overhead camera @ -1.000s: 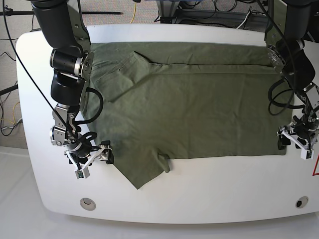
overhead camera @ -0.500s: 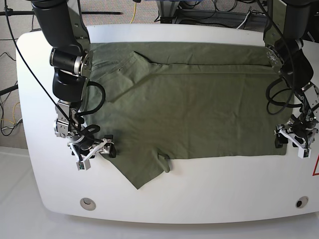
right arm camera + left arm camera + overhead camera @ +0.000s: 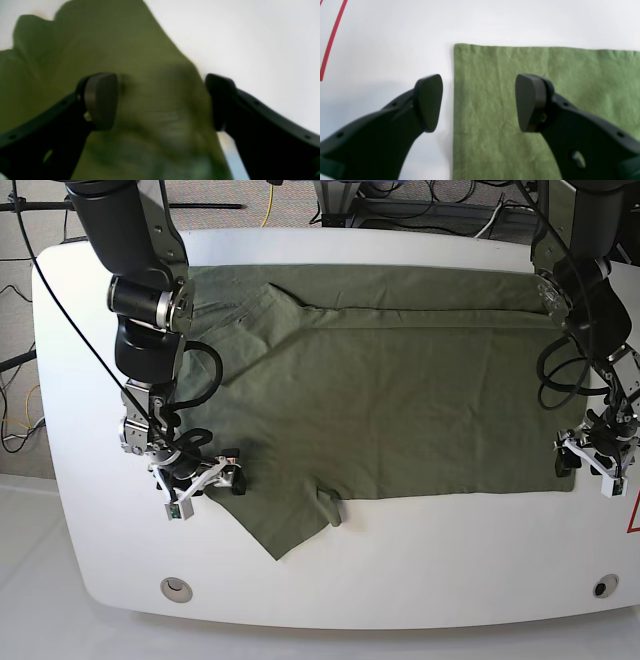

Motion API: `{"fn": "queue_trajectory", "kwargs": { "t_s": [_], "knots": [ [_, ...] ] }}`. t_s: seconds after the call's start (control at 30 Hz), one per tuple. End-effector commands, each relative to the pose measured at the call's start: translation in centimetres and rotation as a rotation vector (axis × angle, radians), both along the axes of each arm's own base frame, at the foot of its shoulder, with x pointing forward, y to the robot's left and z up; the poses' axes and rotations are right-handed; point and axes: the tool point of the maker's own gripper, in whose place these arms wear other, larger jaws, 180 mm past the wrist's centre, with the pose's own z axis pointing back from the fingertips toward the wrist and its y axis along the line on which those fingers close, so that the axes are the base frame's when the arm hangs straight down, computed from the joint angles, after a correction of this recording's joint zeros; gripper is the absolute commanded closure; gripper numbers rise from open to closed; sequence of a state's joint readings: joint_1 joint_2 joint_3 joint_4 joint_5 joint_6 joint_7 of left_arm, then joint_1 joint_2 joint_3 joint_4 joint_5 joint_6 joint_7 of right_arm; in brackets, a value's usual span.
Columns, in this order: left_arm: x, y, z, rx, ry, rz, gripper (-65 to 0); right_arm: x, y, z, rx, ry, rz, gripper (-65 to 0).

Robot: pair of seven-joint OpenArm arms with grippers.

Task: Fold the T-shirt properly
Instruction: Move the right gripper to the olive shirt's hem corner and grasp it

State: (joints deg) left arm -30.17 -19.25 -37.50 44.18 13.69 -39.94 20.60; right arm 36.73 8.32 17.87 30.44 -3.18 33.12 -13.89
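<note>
The olive-green T-shirt (image 3: 380, 390) lies spread flat across the white table (image 3: 420, 570), neck to the left, with one sleeve pointing at the front edge. My right gripper (image 3: 207, 488) stands open low at that sleeve's left edge. In the blurred right wrist view its fingers (image 3: 101, 100) straddle the T-shirt (image 3: 100, 37) edge. My left gripper (image 3: 588, 470) is open at the shirt's front right corner. In the left wrist view one of its fingers (image 3: 428, 102) is over bare table, the other over the T-shirt (image 3: 507, 75), with the side edge between them.
A small raised tab of cloth (image 3: 330, 508) sits at the shirt's front hem. A red line (image 3: 330, 42) marks the table near the left gripper. Two round holes (image 3: 176, 587) (image 3: 603, 586) sit near the table's front edge. Cables (image 3: 400, 200) lie behind the table.
My right gripper has moved right, up to the sleeve's edge. The left gripper has shifted only slightly at the shirt's corner. Both stay open.
</note>
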Motion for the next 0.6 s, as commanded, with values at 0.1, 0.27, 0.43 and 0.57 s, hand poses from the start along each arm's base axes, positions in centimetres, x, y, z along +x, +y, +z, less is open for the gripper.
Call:
{"fn": "queue_trajectory", "kwargs": {
  "t_s": [0.1, 0.27, 0.43, 0.57],
  "knots": [
    [1.0, 1.1, 2.4, 0.019, -0.062, 0.012, -42.6, 1.8, 0.9, 2.5, 0.017, -0.075, 0.009, -51.6],
    [0.9, 1.1, 2.2, 0.019, -0.060, 0.013, -42.5, 1.8, 1.4, 2.6, 0.022, -0.079, 0.018, -51.7],
    [0.7, 1.3, 2.1, 0.021, -0.054, 0.016, -42.5, 1.8, 1.6, 2.6, 0.025, -0.078, 0.020, -51.7],
    [0.7, 1.3, 2.0, 0.019, -0.049, 0.017, -42.4, 1.7, 1.4, 2.5, 0.025, -0.077, 0.016, -51.9]
  ]
}}
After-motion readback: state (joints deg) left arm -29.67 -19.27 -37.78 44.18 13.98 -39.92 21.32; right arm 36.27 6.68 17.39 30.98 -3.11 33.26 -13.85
